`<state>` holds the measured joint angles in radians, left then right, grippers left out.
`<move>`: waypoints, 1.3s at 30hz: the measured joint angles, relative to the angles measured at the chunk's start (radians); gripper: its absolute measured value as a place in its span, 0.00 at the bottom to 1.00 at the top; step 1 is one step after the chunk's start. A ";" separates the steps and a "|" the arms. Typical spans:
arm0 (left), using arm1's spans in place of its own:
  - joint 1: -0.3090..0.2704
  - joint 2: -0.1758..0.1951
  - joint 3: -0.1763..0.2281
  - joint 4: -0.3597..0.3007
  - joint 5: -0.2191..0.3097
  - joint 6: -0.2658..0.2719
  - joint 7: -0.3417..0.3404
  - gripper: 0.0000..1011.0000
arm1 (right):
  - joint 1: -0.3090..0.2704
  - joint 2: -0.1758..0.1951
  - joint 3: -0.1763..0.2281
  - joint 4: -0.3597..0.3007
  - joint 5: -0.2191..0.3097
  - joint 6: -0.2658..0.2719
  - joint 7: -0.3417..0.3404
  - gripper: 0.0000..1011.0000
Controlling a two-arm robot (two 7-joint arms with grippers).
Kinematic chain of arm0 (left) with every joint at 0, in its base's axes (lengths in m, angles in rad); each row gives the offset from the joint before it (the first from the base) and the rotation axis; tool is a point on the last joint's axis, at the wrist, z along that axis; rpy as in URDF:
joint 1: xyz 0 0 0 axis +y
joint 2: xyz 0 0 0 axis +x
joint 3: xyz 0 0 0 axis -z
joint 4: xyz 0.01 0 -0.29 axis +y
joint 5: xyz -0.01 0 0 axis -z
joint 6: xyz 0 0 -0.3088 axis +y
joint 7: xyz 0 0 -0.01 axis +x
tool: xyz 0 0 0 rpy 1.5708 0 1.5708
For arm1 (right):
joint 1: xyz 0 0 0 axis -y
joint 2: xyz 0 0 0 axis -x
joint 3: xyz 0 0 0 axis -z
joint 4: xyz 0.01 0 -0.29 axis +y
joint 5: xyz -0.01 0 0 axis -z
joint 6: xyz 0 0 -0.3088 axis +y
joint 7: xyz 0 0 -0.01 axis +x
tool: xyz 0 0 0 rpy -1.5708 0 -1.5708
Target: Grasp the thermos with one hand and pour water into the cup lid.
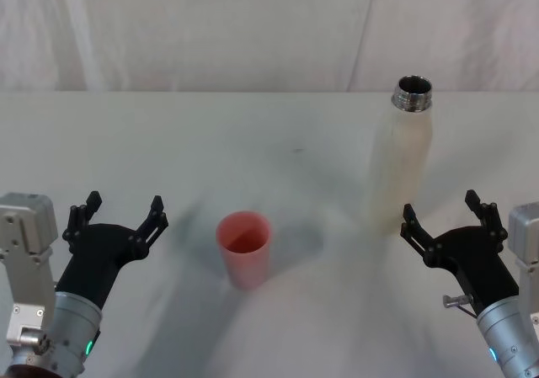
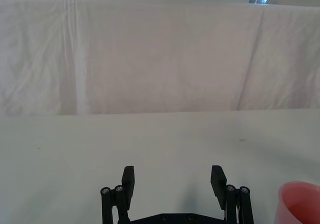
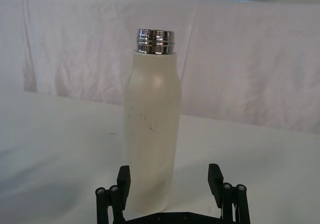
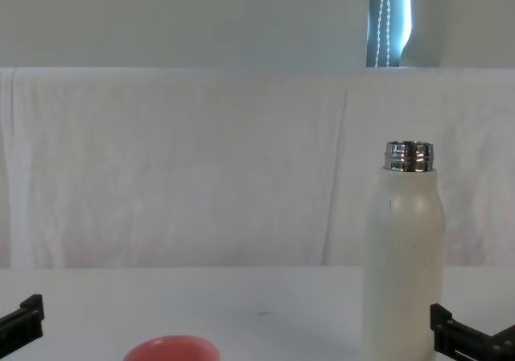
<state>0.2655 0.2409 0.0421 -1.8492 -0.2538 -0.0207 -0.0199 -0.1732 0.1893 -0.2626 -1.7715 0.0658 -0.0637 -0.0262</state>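
Here, at the bottom corners of the head view, the left gripper (image 1: 118, 215) and right gripper (image 1: 446, 216) both wait with fingers spread and empty. The pink cup lid (image 1: 244, 248) stands upright at lower centre, and the open thermos (image 1: 403, 156) rises at upper right, just beyond the right gripper. A good grasp likely means sliding forward, squeezing mid-body and keeping it upright.

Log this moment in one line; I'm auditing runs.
thermos upright, uncapped | cup lid empty | right gripper open near thermos | left gripper open, idle
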 joint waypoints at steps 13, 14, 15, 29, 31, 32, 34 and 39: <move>0.000 0.000 0.000 0.000 0.000 0.000 0.000 0.99 | 0.000 0.000 0.000 0.000 0.000 0.000 0.000 0.99; 0.000 0.000 0.000 0.000 0.000 0.000 0.000 0.99 | 0.000 0.000 0.000 0.000 0.000 0.000 0.000 0.99; 0.000 0.000 0.000 0.000 0.000 0.000 0.000 0.99 | 0.000 0.000 0.000 0.000 0.000 0.000 0.000 0.99; 0.000 0.000 0.000 0.000 0.000 0.000 0.000 0.99 | 0.000 0.000 0.000 0.000 0.000 0.000 0.000 0.99; 0.000 0.000 0.000 0.000 0.000 0.000 0.000 0.99 | 0.000 0.000 0.000 0.000 0.000 0.000 0.000 0.99; 0.000 0.000 0.000 0.000 0.000 0.000 0.000 0.99 | 0.000 0.000 0.000 0.000 0.000 0.000 0.000 0.99; 0.000 0.000 0.000 0.000 0.000 0.000 0.000 0.99 | 0.000 0.000 0.000 0.000 0.000 0.000 0.000 0.99; 0.000 0.000 0.000 0.000 0.000 0.000 0.000 0.99 | 0.000 0.000 0.000 0.000 0.000 0.000 0.000 0.99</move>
<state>0.2655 0.2410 0.0421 -1.8492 -0.2538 -0.0207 -0.0199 -0.1732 0.1892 -0.2625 -1.7714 0.0658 -0.0637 -0.0262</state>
